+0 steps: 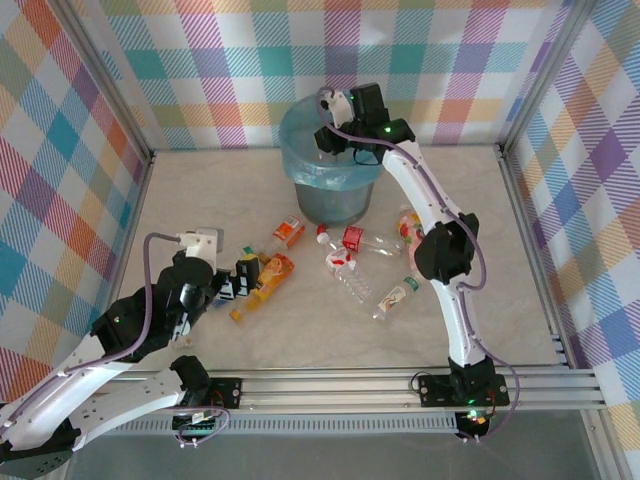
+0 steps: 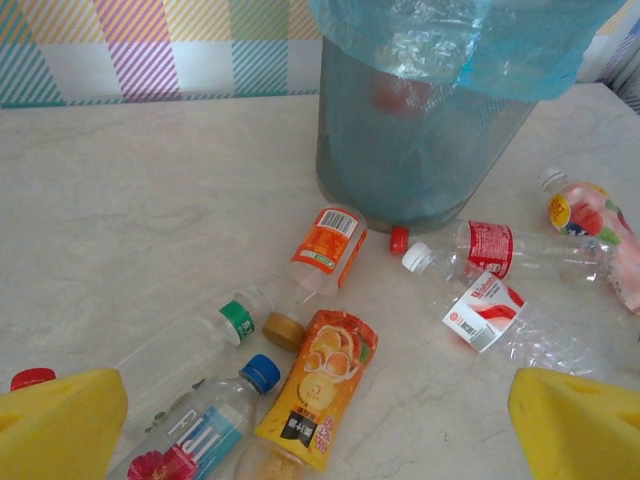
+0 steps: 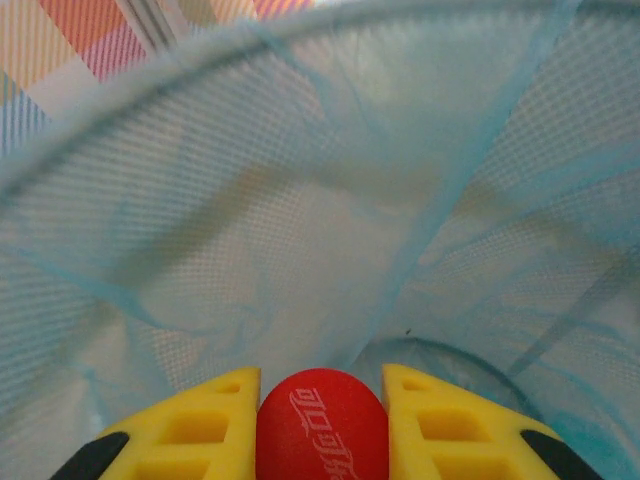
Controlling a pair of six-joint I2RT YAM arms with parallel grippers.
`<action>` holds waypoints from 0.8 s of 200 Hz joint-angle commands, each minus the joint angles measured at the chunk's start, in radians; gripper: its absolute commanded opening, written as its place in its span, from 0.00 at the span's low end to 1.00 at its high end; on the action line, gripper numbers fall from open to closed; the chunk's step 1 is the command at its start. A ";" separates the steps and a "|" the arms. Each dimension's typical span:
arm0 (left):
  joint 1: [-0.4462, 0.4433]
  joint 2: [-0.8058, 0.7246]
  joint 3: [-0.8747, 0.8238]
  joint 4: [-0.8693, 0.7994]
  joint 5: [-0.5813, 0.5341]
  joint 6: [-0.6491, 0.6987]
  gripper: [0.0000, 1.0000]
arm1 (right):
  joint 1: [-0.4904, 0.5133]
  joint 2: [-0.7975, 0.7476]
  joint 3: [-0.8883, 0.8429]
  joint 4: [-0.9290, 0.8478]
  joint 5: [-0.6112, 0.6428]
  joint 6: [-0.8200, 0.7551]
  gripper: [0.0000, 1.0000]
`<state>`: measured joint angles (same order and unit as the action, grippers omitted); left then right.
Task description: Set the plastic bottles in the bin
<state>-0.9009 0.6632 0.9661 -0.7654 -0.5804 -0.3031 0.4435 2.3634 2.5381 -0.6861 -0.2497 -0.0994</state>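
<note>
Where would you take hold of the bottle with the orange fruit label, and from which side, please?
Grip the orange-labelled bottle across the middle of its label, coming down from above. It lies flat on the table, orange cap away from the bin, so its long sides face outward for a pinch. The blue-capped bottle lies close along one side; slip in carefully there.

Grey mesh bin (image 2: 420, 150), light-blue bag liner (image 2: 520, 50); pastel plaid walls (image 1: 200, 60); cream marbled table (image 2: 130, 200); red-capped bottle (image 3: 320, 425) (white script logo) bottom centre; orange-labelled bottle (image 2: 318, 382) lower middle.
</note>
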 commanded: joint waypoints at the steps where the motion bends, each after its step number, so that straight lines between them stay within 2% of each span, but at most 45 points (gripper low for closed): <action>1: -0.004 -0.005 -0.010 -0.022 -0.028 -0.021 0.98 | -0.017 0.029 0.008 -0.024 -0.068 -0.007 0.09; 19: -0.005 -0.004 -0.012 -0.026 -0.033 -0.022 0.98 | -0.025 0.037 0.008 -0.029 -0.085 0.033 0.15; 42: -0.004 -0.001 -0.010 -0.034 -0.039 -0.026 0.98 | -0.028 0.029 0.024 -0.035 -0.078 0.037 0.37; 49: -0.004 0.001 -0.009 -0.038 -0.042 -0.026 0.99 | -0.028 0.023 0.036 -0.041 -0.069 0.037 0.50; 69: -0.004 0.008 -0.001 -0.058 -0.049 -0.022 0.99 | -0.028 -0.008 0.075 -0.059 -0.044 0.044 0.61; 81: -0.004 0.016 0.002 -0.071 -0.060 -0.021 0.99 | -0.028 -0.045 0.075 -0.058 -0.027 0.055 0.71; 109: -0.004 0.036 -0.001 -0.081 -0.073 -0.021 0.99 | -0.028 -0.148 0.069 -0.062 -0.003 0.091 0.77; 160: -0.004 0.104 -0.021 -0.072 -0.057 -0.020 0.99 | -0.010 -0.341 -0.039 -0.060 -0.020 0.119 0.77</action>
<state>-0.9009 0.7376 0.9634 -0.8276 -0.6296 -0.3218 0.4145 2.1448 2.5450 -0.7494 -0.2584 -0.0063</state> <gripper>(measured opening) 0.993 0.772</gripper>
